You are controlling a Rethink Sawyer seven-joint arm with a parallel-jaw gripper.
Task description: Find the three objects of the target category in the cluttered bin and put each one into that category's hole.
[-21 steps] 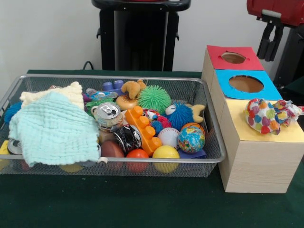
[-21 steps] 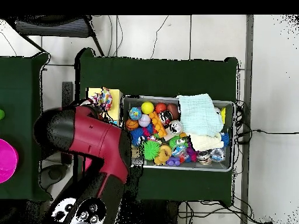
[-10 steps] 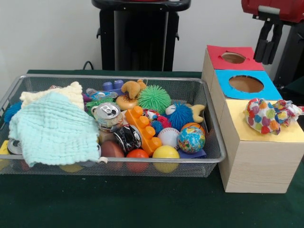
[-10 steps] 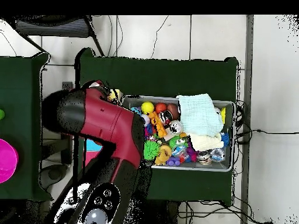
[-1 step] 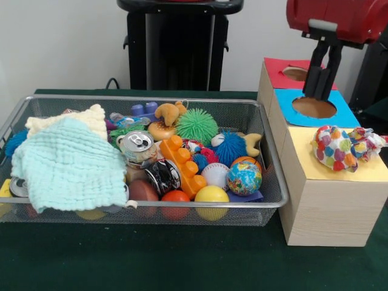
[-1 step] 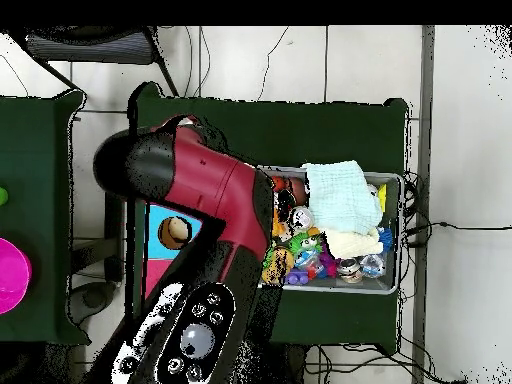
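1. Gripper (image 5: 319, 91): it hangs in the air over the blue-topped box section (image 5: 345, 113), fingers drawn together and nothing held between them. Treat it as closed and empty.

2. Progress, as a judgement: you cannot confirm any deposit. The blue hole (image 5: 314, 107) and the red hole (image 5: 297, 73) show only their rims and a shadowed inside. The one thing out of the bin is a stuffed toy patterned with coloured dots, lying on the yellow top (image 5: 321, 171), which hides whatever hole may be there. It sits on the top, not in it, so count that one as unfinished at best.

3. Target category: not stated, so you cannot pick out the three items from here.

4. Wire bin (image 5: 267, 142): crowded. A pale green cloth (image 5: 70, 163) covers its left part and may hide things. To the right lie a drink can (image 5: 138, 145), an orange toy brick (image 5: 183, 163), a globe ball (image 5: 244, 176), a baseball (image 5: 214, 174), a yellow ball (image 5: 211, 197) and a green spiky ball (image 5: 197, 125).

5. Left to do, likely: most of the search, including a look under the cloth.

6. Surface: a dark green table cover (image 5: 151, 260), bare in front of the bin. The boxes stand just beside the bin's right end.

7. Room: plain pale wall behind. In the overhead view the arm (image 6: 215, 220) hides the bin's left part, cables (image 6: 440, 225) trail over the light floor, and a pink round object (image 6: 12, 275) lies on a second dark table.
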